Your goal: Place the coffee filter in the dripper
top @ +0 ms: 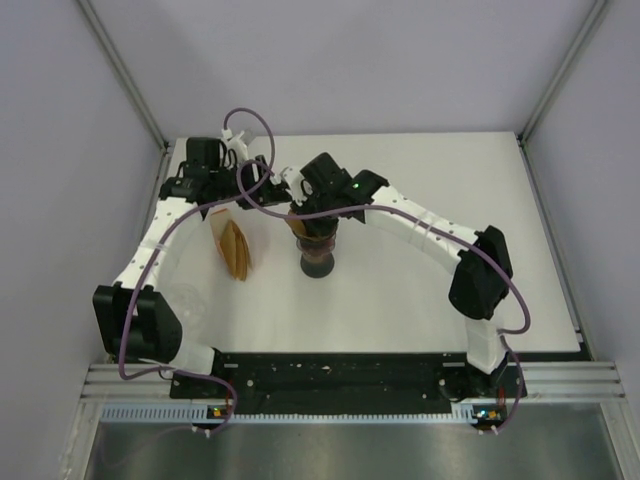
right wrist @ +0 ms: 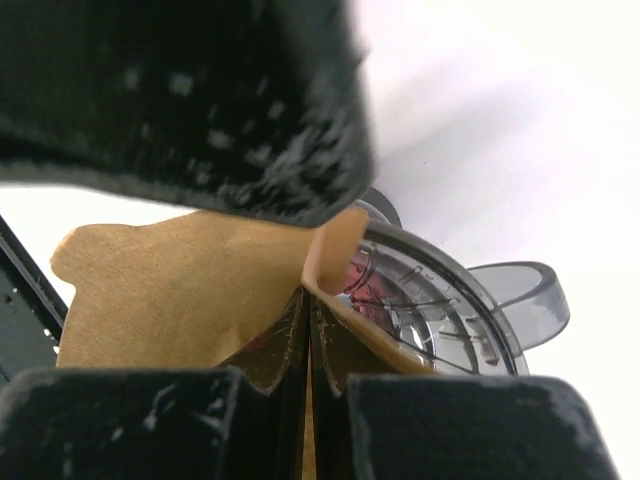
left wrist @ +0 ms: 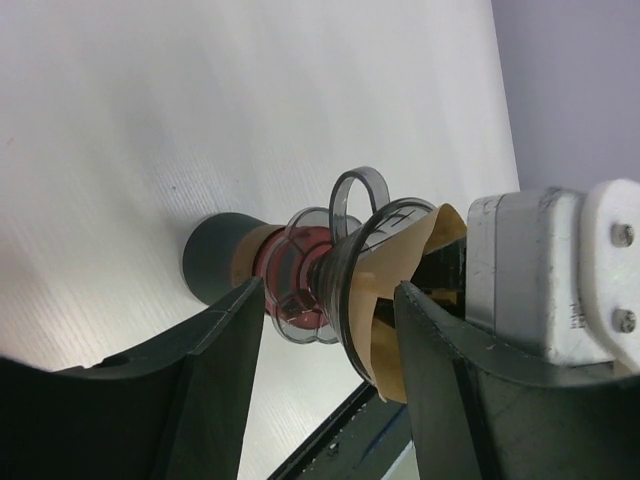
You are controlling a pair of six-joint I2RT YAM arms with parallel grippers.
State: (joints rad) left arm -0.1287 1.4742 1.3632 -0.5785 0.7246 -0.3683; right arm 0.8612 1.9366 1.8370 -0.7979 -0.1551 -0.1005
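Coffee filter [right wrist: 170,290], brown paper: pinched between the clenched jaws of the right gripper [right wrist: 308,370], its lower part inside the rim of the clear dripper [right wrist: 440,310], the rest standing out above it. Dripper: upright on a dark base [left wrist: 210,258] near the middle of the white worktop [top: 420,290], with a stack of spare filters [top: 237,250] near it on the left arm's side. Left gripper [left wrist: 325,330]: jaws released, grasping nothing, higher than the dripper.

White table [top: 450,200], filter stack [top: 237,250], dark cup [top: 318,264]
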